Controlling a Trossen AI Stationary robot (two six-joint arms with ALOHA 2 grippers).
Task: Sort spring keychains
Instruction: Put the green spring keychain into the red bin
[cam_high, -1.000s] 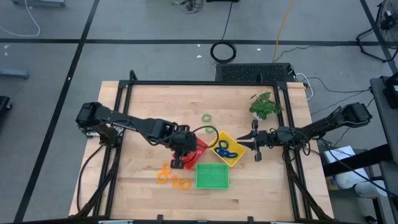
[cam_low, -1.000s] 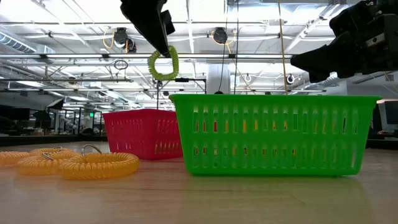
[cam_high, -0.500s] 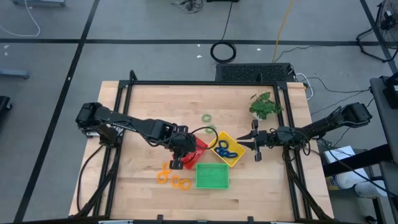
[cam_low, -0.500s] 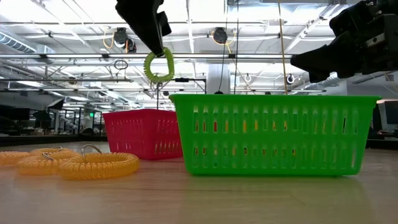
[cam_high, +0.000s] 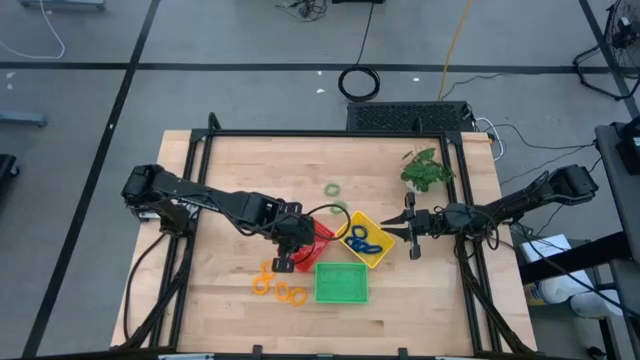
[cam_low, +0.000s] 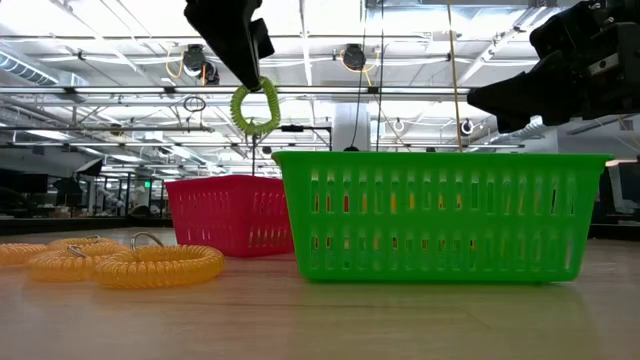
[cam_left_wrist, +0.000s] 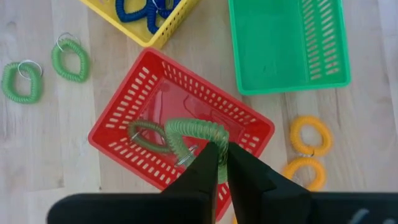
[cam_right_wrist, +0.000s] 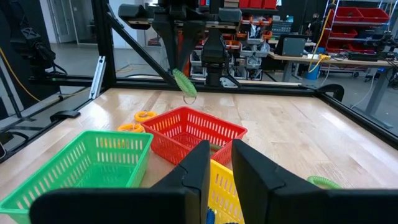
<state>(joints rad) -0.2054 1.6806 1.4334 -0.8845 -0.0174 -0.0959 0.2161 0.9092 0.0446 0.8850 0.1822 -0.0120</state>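
The wooden worktop (cam_high: 240, 160) carries three trays near its middle: red tray (cam_high: 316, 240), yellow tray (cam_high: 380, 252), green tray (cam_high: 341, 283). Orange keychains (cam_high: 278, 287) lie beside the green tray, two green keychains (cam_high: 332, 188) lie bare toward the far edge, and a plant (cam_high: 426, 168) sits near the far right corner.
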